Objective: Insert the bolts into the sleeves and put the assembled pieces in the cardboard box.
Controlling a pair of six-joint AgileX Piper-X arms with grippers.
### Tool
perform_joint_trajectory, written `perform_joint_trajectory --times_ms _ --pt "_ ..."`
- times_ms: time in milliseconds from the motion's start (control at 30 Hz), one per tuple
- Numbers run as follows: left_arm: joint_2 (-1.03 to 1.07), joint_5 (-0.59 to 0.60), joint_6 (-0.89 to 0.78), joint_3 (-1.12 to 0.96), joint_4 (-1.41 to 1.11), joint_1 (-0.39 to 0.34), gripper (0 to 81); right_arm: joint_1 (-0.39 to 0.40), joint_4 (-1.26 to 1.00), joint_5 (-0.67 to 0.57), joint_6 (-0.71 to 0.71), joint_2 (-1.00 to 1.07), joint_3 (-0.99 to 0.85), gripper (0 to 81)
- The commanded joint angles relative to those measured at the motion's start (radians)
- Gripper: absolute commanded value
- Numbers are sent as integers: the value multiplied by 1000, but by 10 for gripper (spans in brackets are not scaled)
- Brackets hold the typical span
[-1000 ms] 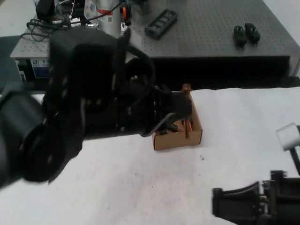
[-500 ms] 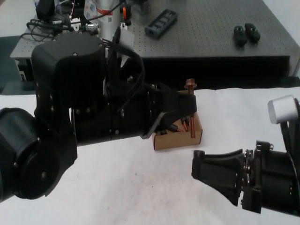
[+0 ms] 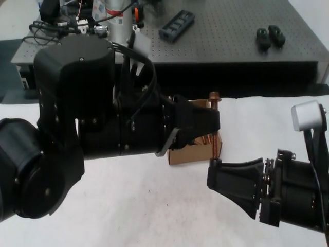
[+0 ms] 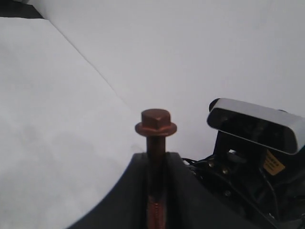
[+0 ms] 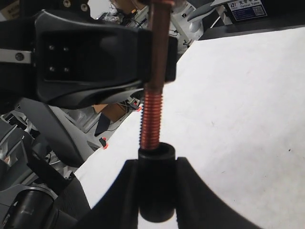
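The left tool (image 4: 156, 160) is closed on the shank of a copper bolt (image 4: 156, 126). It grips partway down, so the hex head stands free above the fingers and the threaded end hangs clear below. The bolt is held upright, which suits a straight push into a bore.

Directly beneath it, the right tool (image 5: 156, 164) is clamped on a black sleeve (image 5: 157, 191), also upright, with its open mouth facing up. The thread tip sits at that mouth and appears to be just entering; how deep it has gone cannot be told. Each piece is held by its sides, which leaves both ends free, so the bolt can slide down with no finger in the way.

Both pieces are in the air above the desk (image 3: 154, 206), near the box (image 3: 193, 155), which has copper pieces (image 3: 203, 140) lying in it. Insertion looks to be underway, and this pair is not yet boxed. The main risk seems to be a slight tilt between the two axes, which would jam the thread on the rim.
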Motion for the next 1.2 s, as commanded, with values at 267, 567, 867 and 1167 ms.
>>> perform_joint_trajectory --times_ms 267,567,867,1167 --pt "-12 44 16 -2 -22 -2 6 2 -107 3 -2 1 -6 7" --pt "-12 160 75 -2 -22 -2 5 0 -128 46 0 1 -6 7" --pt "-12 154 221 -2 -22 -2 467 0 -130 92 -25 1 -6 7" --pt "-12 -232 258 -2 61 18 483 -103 -108 247 -174 99 -54 7"
